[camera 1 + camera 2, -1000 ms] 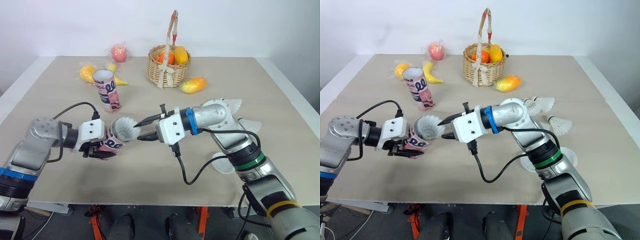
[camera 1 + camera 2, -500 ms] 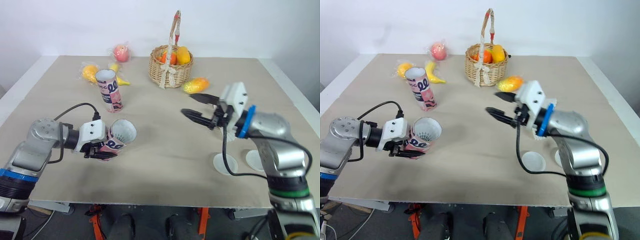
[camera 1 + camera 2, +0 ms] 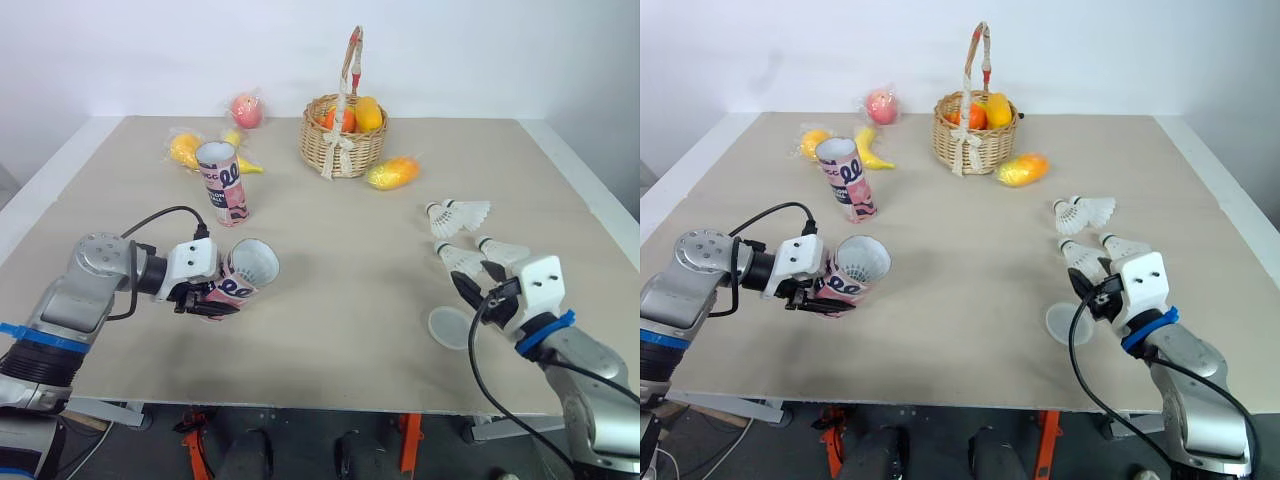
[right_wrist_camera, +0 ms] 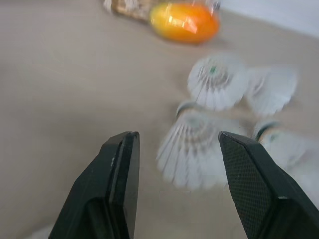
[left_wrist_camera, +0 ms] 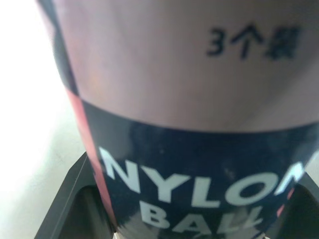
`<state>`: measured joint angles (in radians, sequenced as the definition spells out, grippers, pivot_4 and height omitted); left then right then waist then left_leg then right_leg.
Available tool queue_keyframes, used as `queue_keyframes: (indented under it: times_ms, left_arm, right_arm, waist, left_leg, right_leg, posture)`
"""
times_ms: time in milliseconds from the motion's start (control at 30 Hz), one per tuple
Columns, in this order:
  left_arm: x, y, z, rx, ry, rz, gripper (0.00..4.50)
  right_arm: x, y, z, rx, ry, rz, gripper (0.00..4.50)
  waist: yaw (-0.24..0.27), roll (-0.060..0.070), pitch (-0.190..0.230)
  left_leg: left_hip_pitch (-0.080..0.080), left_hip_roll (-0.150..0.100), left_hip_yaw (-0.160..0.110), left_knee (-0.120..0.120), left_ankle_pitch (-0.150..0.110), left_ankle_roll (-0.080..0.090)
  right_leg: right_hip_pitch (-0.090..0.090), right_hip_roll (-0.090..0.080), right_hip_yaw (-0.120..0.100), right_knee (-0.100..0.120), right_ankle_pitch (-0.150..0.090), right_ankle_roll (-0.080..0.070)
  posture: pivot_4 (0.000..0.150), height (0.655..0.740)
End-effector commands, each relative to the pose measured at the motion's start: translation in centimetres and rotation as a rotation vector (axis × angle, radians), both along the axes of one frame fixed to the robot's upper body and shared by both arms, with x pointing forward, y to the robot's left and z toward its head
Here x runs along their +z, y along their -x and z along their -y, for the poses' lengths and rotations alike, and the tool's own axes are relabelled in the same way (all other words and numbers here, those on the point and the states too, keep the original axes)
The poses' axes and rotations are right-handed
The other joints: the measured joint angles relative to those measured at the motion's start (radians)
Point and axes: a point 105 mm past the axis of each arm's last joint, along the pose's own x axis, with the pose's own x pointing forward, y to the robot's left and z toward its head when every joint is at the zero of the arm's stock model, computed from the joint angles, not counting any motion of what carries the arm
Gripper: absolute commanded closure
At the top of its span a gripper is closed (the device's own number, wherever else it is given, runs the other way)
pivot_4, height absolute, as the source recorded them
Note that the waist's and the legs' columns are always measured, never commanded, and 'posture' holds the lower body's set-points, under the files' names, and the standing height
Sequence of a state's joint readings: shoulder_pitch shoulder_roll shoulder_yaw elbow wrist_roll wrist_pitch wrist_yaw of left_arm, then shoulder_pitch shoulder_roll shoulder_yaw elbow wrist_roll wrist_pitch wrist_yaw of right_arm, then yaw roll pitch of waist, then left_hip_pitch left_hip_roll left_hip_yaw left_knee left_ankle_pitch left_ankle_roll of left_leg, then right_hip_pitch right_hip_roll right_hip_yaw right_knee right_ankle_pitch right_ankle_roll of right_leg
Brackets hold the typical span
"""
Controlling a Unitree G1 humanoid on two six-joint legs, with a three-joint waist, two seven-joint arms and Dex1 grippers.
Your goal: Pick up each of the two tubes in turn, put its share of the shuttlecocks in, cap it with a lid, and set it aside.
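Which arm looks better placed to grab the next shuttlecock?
Right. The right tool, open, hovers just beside the four loose shuttlecocks. The left tool is busy gripping the tube, well away from them.

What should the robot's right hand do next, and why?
Probably ease the right gripper forward and close on the nearest shuttlecock. The gripper is open, that shuttlecock lies on the table just ahead of it, and the left gripper holds the tube tilted, its open mouth facing that side.
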<state>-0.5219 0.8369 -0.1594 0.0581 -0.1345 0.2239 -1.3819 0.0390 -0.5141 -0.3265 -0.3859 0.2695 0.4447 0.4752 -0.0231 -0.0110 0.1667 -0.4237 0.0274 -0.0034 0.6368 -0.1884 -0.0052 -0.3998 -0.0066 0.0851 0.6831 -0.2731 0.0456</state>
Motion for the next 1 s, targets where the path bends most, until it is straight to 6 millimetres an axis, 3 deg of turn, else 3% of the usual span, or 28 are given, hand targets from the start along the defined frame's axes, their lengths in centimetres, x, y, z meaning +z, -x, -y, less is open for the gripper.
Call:
queue_keyframes:
  times_ms: [33,600,700,833,1000]
  left_arm:
    - [-1.9,1.0,0.8,-0.05,-0.011,-0.08,1.63]
    - [-1.6,1.4,0.2,-0.022,-0.014,-0.07,1.63]
    - [-1.5,1.5,0.1,-0.018,-0.015,-0.067,1.63]
    - [-1.3,1.5,0.0,-0.014,-0.016,-0.065,1.63]
    - [-1.3,1.6,0.0,-0.014,-0.019,-0.066,1.63]
  right_arm:
    - [-0.1,0.1,0.3,-0.018,0.005,0.018,1.74]
    - [-2.4,-4.2,-0.3,-0.041,-0.002,0.005,1.74]
    - [-1.9,-5.0,-0.1,-0.047,-0.005,0.029,2.56]
    - [-1.2,-5.0,-1.0,0.01,-0.018,0.052,4.45]
    - [0.2,-4.2,-2.0,0.083,-0.043,0.079,4.49]
  waist:
    - [0.0,0.0,0.0]
    - [-0.002,0.0,-0.001]
    - [-0.002,0.0,-0.001]
    - [-0.002,0.0,-0.001]
    - [-0.003,0.0,0.0]
  left_leg:
    - [0.0,0.0,0.0,0.0,0.0,0.0]
    - [0.0,0.0,0.0,-0.001,0.0,0.0]
    - [0.0,0.0,0.0,-0.001,-0.001,0.0]
    - [0.0,0.001,0.0,-0.001,-0.001,0.0]
    - [0.0,0.001,0.0,-0.001,-0.001,0.001]
  right_leg:
    - [0.0,0.0,0.0,0.0,0.0,0.0]
    - [0.0,0.0,0.0,0.0,-0.001,-0.001]
    - [0.0,0.001,0.0,0.0,-0.001,-0.001]
    - [0.0,0.001,0.0,0.0,-0.001,-0.002]
    - [0.0,0.001,0.0,0.0,-0.001,-0.002]
  posture:
    - [0.15,0.74]
    - [0.15,0.74]
    - [0.15,0.74]
    - [0.15,0.74]
    - [0.15,0.74]
